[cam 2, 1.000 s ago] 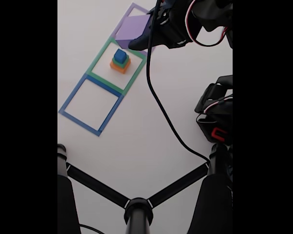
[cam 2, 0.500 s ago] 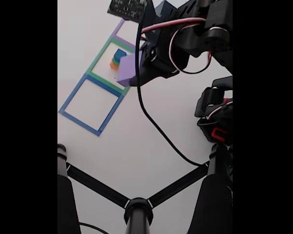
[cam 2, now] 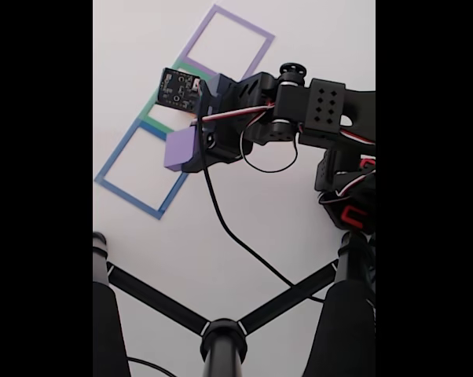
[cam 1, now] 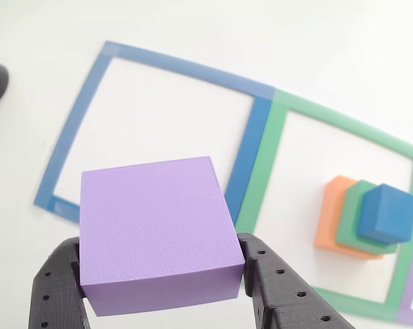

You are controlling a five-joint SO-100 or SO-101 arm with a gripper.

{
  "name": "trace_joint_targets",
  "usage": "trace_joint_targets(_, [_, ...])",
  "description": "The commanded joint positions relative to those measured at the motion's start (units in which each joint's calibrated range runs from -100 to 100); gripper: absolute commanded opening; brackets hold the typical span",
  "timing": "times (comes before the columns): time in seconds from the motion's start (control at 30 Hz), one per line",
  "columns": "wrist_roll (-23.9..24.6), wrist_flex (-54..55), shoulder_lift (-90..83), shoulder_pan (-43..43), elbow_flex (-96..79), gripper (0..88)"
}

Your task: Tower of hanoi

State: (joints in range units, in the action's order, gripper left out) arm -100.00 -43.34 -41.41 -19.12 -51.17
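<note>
Fixed view: the white table (cam 2: 244, 220) carried three taped square outlines in a row, and the black arm (cam 2: 323, 110) was seen stretched over them. The blue outline (cam 1: 151, 68) was bare inside in the other view; the green outline (cam 1: 316, 116) held a stack. The purple block (cam 1: 157, 229) was held off the table, clamped between the two black fingers (cam 1: 278, 288) of the gripper (cam 1: 158, 288), above the blue outline's near edge. Inside the green outline, the orange block (cam 1: 330, 216) was topped by the green block (cam 1: 350, 219), which was topped by the blue cube (cam 1: 387, 214).
</note>
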Motion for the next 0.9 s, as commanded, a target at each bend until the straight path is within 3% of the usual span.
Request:
trace_joint_targets(0.0, [0.00,22.34,1.83,1.24,-10.93,16.3])
trace_joint_targets(0.17, [0.00,46.62,11.28,1.39,-20.57,16.4])
trace_joint_targets(0.3, [0.00,59.16,19.86,1.08,-21.84,16.5])
trace_joint_targets(0.67, [0.00,80.85,38.93,0.93,-20.47,17.5])
trace_joint_targets(0.87, [0.00,87.57,45.34,-0.59,-19.47,17.7])
